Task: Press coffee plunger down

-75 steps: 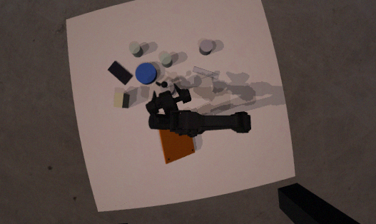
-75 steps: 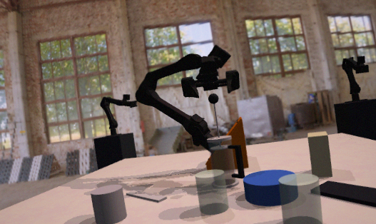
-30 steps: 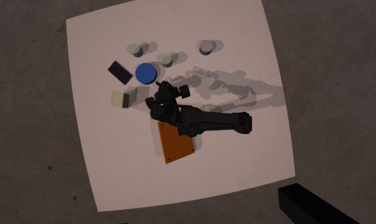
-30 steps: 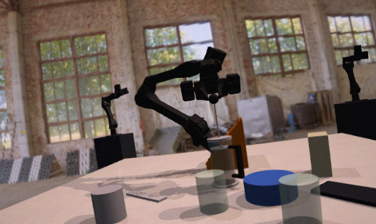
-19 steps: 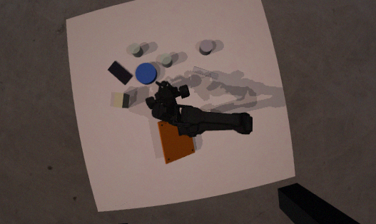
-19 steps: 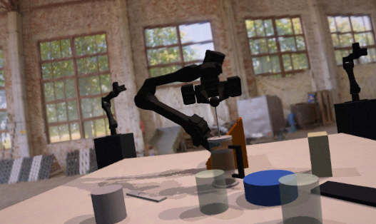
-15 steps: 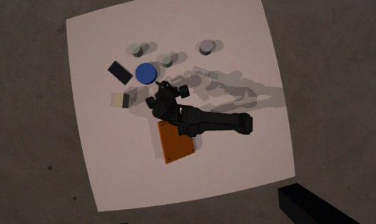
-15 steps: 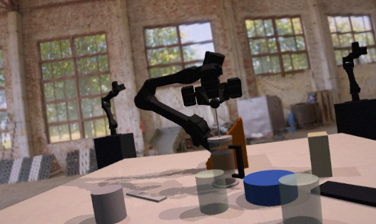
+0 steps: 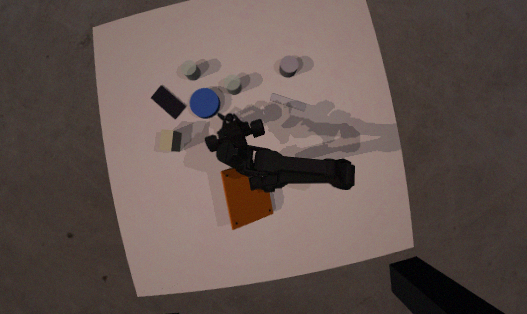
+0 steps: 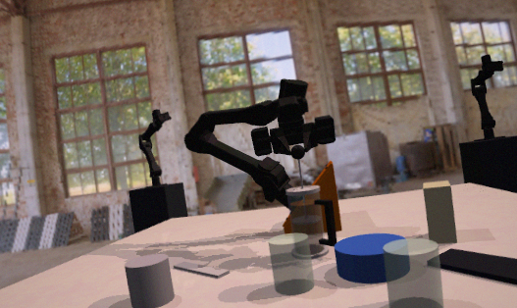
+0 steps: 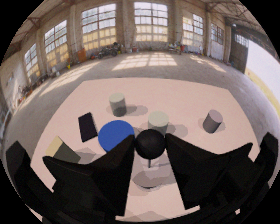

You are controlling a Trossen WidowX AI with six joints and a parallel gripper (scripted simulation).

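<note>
The coffee press (image 10: 306, 227) stands upright in the exterior view, with a clear body, a pale lid (image 10: 304, 189) and a black handle (image 10: 331, 223) at its right side. Its round black plunger knob (image 10: 298, 152) (image 11: 150, 144) is above the lid, with a stretch of thin rod (image 10: 300, 173) showing between them. My gripper (image 10: 297, 147) (image 11: 149, 137) is shut on the knob, one finger on each side, pointing down over the press. In the top view the arm hides most of the press. The wrist view shows the press only faintly below the knob.
A blue disc (image 9: 204, 103) (image 10: 372, 257) (image 11: 116, 136) is close beside the press. Two pale green cylinders (image 9: 191, 69) (image 9: 233, 84), a grey cylinder (image 9: 288, 65), a black slab (image 9: 168, 102), a yellowish block (image 9: 166, 140) and a tilted orange board (image 9: 246, 200) stand around it.
</note>
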